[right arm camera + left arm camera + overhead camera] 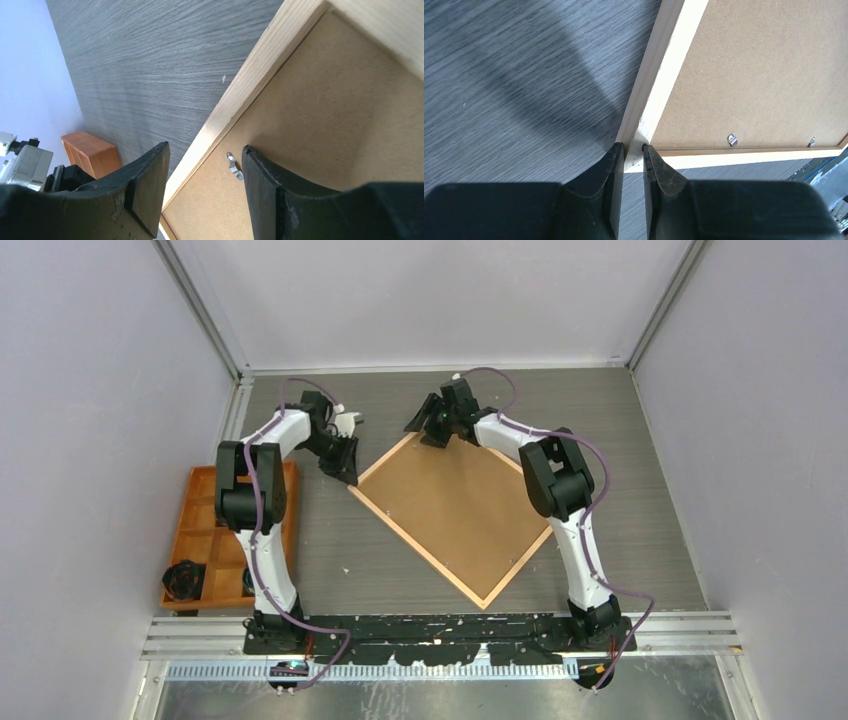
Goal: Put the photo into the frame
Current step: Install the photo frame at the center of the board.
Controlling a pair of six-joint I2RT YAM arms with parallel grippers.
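Across the middle of the grey table (620, 540) lies the frame (415, 546), turned like a diamond with its back facing up and a brown backing board (455, 515) filling it. At the frame's 9 o'clock corner, the left gripper (634, 150) has its jaws pinched tight on the pale wood strip right at the corner joint. At the 12 o'clock corner, the right gripper (205, 150) has its jaws spread wide, straddling the wooden edge: one finger (147, 175) is over the tabletop and the other is over the board, and neither visibly presses the wood. Small metal clips (732, 139) sit along the board's inner edge. An orange compartment tray (205, 510) rests at the table's 9 o'clock side, well apart from the frame, with a dark round object (183, 580) in a near compartment.
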